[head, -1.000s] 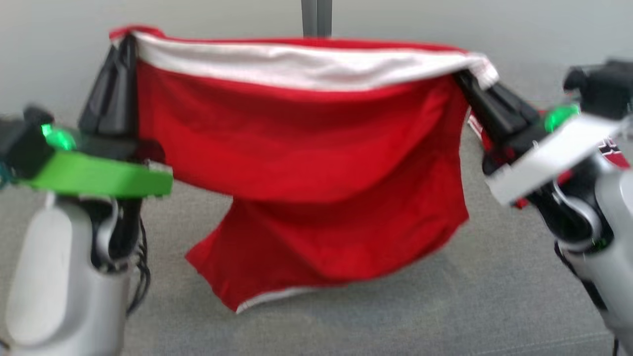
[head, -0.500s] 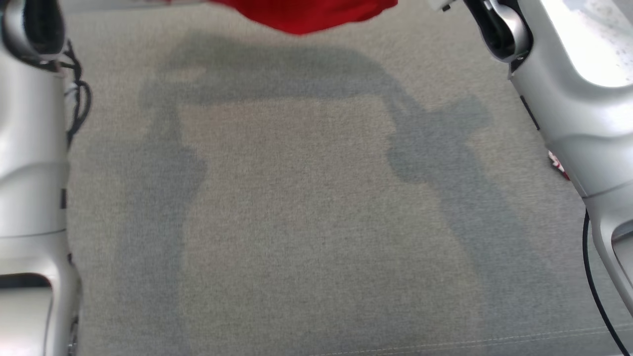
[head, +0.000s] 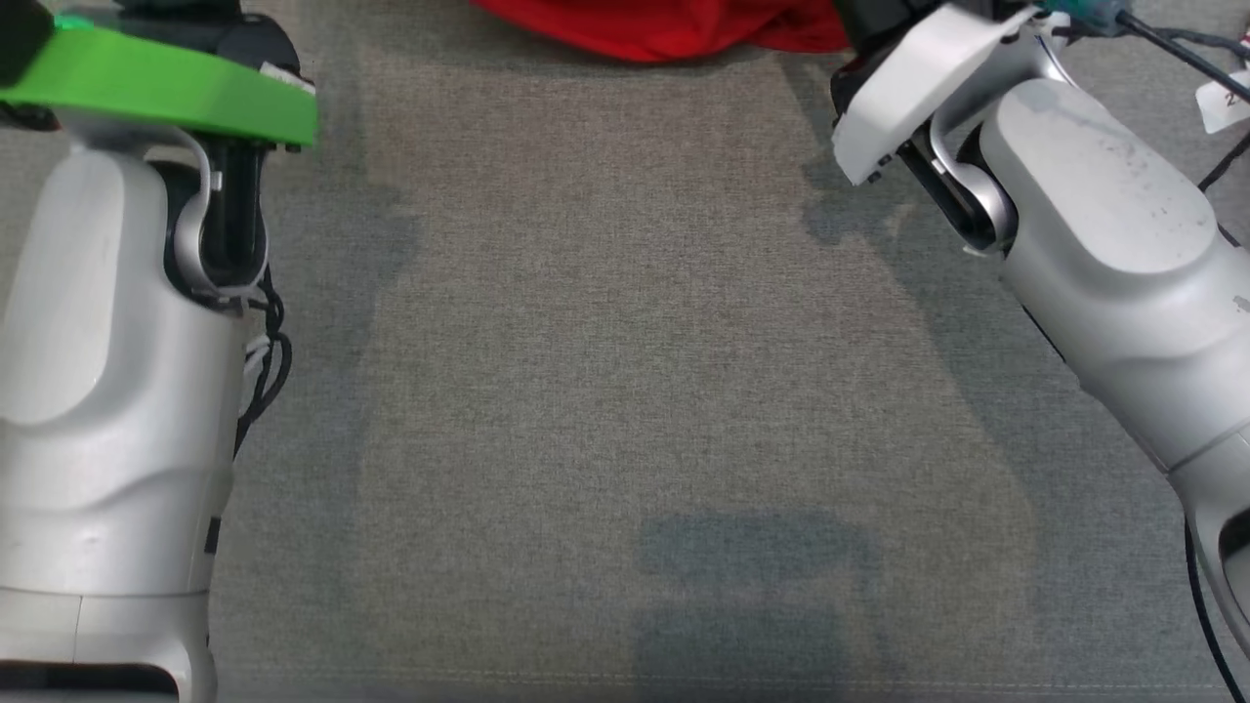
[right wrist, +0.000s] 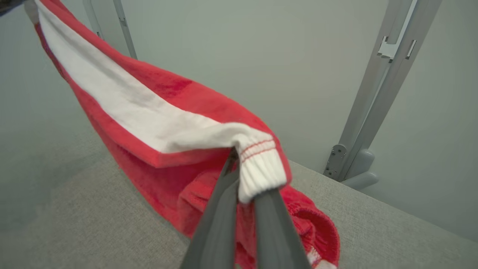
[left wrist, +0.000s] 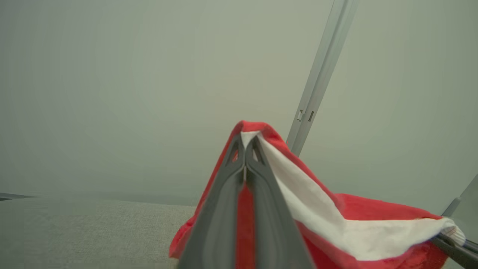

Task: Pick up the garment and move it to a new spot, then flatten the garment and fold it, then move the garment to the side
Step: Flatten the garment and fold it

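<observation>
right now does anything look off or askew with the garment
Nothing torn or spilled. The red garment hangs by its white band between the shut left claw and right claw, but it sags unevenly: its ribbed cuff folds over the right claw, and red fabric bunches beneath it, near the grey surface.

A broad stretch of the grey upholstered surface is being left open between the left forearm and the right forearm. Along its far edge passage is being blocked by the red-and-white garment — stretched across — and, beyond, by metal posts and the wall.
</observation>
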`<state>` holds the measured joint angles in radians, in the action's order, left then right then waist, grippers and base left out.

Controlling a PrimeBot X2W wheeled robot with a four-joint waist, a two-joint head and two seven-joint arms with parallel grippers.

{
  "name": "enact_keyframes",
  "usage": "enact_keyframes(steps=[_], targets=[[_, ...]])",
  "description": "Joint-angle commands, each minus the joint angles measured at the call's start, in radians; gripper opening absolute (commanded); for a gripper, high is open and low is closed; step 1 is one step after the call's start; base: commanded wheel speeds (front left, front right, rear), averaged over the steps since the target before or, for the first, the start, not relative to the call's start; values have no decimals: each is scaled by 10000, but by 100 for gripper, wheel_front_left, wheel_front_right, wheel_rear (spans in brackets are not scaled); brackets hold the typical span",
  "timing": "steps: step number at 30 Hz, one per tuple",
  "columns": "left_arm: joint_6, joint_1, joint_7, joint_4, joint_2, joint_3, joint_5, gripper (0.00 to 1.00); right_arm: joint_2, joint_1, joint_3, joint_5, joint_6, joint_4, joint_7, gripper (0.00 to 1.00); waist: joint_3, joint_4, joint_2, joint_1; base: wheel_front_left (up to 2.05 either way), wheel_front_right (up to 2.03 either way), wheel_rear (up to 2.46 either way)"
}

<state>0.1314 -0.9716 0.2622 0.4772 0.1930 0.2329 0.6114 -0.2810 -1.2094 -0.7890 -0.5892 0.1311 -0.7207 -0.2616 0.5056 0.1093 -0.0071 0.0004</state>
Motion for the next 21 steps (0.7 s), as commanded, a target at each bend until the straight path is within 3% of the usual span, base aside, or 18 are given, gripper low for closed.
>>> enact_keyframes(steps=[1,11,16,21], targets=[[-20,357,31,-377,101,-28,54,0,-195,338,-40,-85,-9,318,-34,0,143,172,71,-4,0,0,0],[-20,4095,30,-3044,356,-488,473,0,-1426,3109,57,-547,-9,3130,-36,0,-668,6,71,-4,0,0,0],[-20,6150,31,-3832,28,-967,479,0,-1767,5180,598,-305,-9,4325,-32,0,-1328,54,71,-4,0,0,0],[-20,8043,33,-4376,-397,-1398,494,0,-1663,7348,1397,127,-9,5256,-31,0,-2109,-37,71,-4,0,0,0]])
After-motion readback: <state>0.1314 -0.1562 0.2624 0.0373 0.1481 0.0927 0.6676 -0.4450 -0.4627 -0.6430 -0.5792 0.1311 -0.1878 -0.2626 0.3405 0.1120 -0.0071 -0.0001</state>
